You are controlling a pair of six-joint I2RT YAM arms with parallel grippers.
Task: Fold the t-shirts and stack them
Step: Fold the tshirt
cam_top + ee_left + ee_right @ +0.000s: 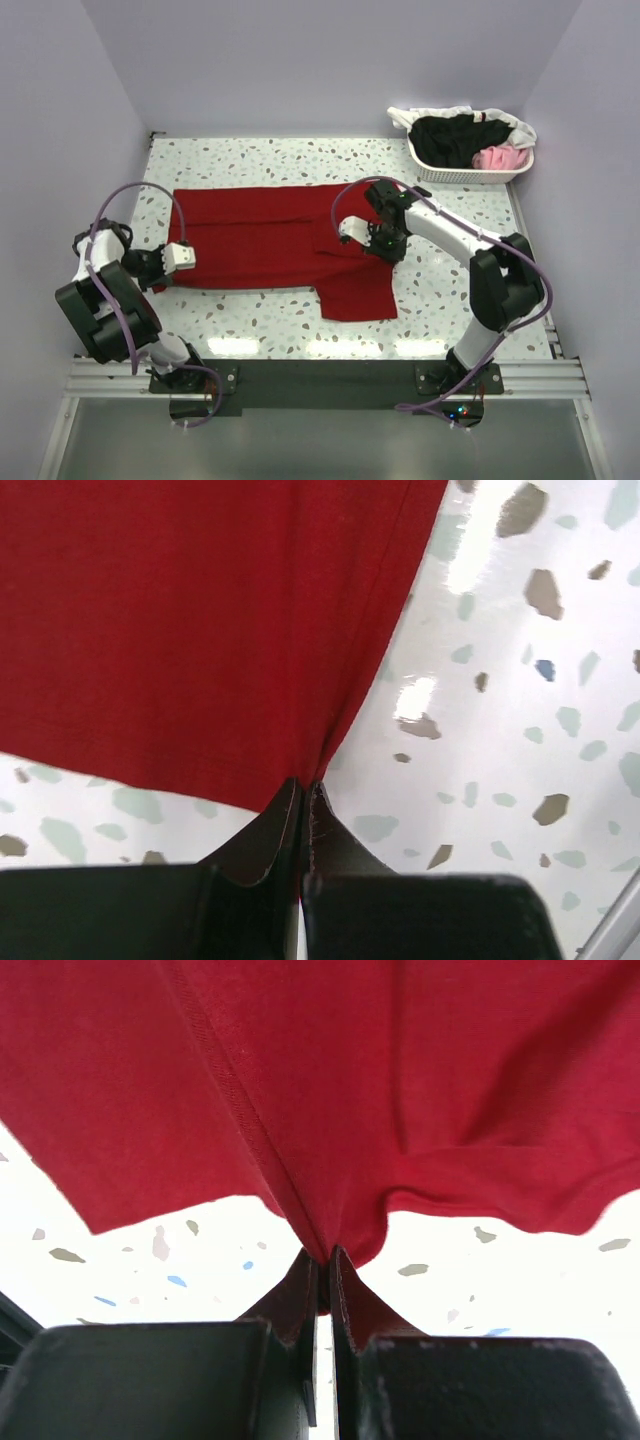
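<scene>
Left gripper point(303, 790): clamped shut on hemmed corner of dark red t-shirt point(260, 235). Right gripper point(325, 1255): pinched closed on puckered fold at stitched seam, beside sleeve. Between both grips: shirt partly folded on speckled table point(440, 290), matte knit, few creases, one sleeve sticking out toward arm bases. Judged early: first fold made, second under way, no stack begun. Well beyond right gripper: white slotted basket point(470, 175) holding black t-shirt point(455, 138), pink t-shirt point(500, 157), white t-shirt point(450, 113) draped over rim, all crumpled, unfolded.

dark red t-shirt point(262, 238) — partly folded | other t-shirts point(458, 140) — heaped far right
</scene>
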